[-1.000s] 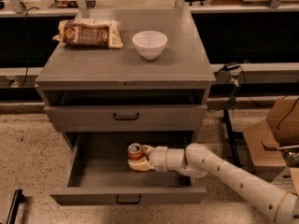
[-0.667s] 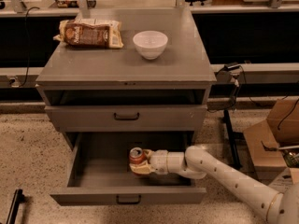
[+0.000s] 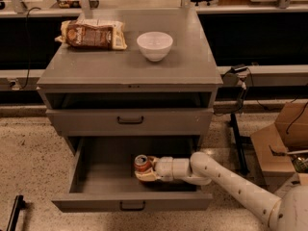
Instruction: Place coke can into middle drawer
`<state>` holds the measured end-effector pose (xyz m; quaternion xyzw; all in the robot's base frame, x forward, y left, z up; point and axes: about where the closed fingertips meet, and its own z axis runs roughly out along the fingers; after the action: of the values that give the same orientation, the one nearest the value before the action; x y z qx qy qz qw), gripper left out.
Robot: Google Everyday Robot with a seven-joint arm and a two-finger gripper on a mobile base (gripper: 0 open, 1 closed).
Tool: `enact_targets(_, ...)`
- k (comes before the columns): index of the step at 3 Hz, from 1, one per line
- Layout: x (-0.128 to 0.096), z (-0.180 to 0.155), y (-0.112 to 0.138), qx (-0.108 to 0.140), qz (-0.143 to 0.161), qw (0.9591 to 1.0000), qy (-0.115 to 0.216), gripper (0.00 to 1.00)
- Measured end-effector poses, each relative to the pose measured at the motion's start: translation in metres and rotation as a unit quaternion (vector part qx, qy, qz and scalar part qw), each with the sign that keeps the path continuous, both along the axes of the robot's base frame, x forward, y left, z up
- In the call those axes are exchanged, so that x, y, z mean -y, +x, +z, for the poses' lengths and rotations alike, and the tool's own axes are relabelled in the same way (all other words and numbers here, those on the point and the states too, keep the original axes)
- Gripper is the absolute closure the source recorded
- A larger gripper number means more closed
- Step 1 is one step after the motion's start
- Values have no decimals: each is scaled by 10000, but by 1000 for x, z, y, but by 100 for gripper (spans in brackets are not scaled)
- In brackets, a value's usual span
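Light is soft and comes from overhead, so the top of the grey cabinet point(image 3: 96, 69) is the brightest patch. The white bowl point(image 3: 154, 44) on it is nearly washed out, with a faint shadow at its base. The open slot just under the top is dark. Down in the cabinet's middle drawer point(image 3: 101, 174), the gripper point(image 3: 144, 169) clasping the coke can point(image 3: 141, 161) sits in dim shade.

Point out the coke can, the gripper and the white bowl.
coke can point(image 3: 141, 162): camera view, on its silver top, inside the open middle drawer point(image 3: 96, 202).
gripper point(image 3: 144, 171): camera view, between its fingertips, closed on the can in the drawer.
white bowl point(image 3: 154, 52): camera view, on its outer wall.
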<state>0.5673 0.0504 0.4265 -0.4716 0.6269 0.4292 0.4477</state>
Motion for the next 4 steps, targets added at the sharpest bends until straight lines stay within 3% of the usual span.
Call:
enact_targets(2, -5, 0, -2, -15, 36, 10000, 20, 11)
enact_targets(3, -6, 0, -2, -18, 48, 10000, 25, 0)
enact_targets(4, -3, 12, -4, 60, 46, 10000, 34, 0)
